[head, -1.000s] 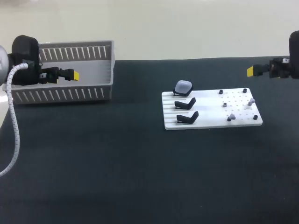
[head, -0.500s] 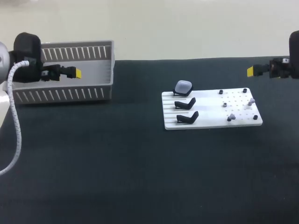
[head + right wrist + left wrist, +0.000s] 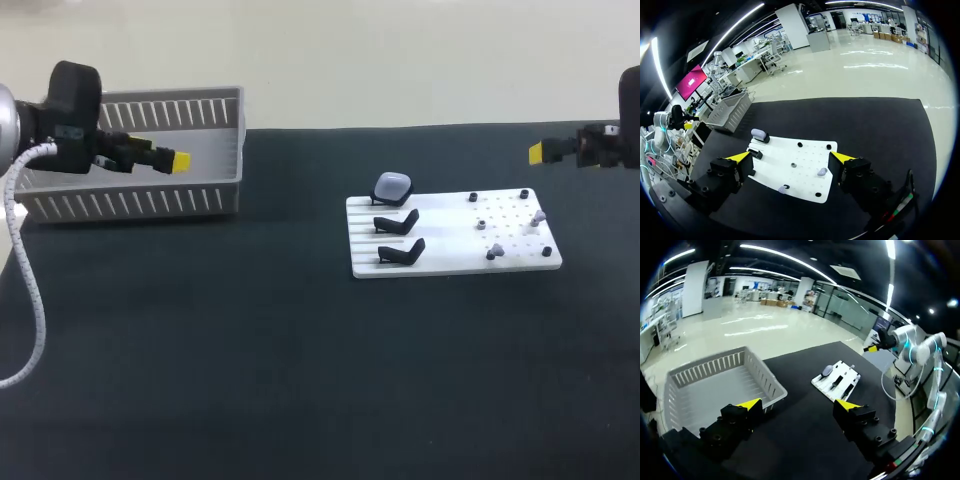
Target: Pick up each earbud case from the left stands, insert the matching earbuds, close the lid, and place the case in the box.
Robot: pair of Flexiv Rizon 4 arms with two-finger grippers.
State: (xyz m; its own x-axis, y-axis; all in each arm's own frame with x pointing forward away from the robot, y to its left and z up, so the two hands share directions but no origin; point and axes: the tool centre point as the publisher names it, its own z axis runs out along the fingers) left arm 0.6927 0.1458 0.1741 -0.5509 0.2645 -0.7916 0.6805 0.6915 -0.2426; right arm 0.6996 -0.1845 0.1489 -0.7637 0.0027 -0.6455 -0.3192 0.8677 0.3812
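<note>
A single pale earbud case [image 3: 393, 186] sits on the farthest of three black stands [image 3: 397, 222] at the left end of a white board [image 3: 455, 262], mid-table. The two nearer stands are empty. Small earbuds [image 3: 538, 215] lie among pegs at the board's right end.

The left gripper [image 3: 178, 160] hangs over the grey slatted box [image 3: 130, 205] at far left, fingers spread and empty. The right gripper [image 3: 543, 152] hovers beyond the board's far right corner, likewise spread and empty.

Likely risks: the rounded case may slip from a two-finger pinch or tip off its stand, and a tiny earbud may be knocked away.
</note>
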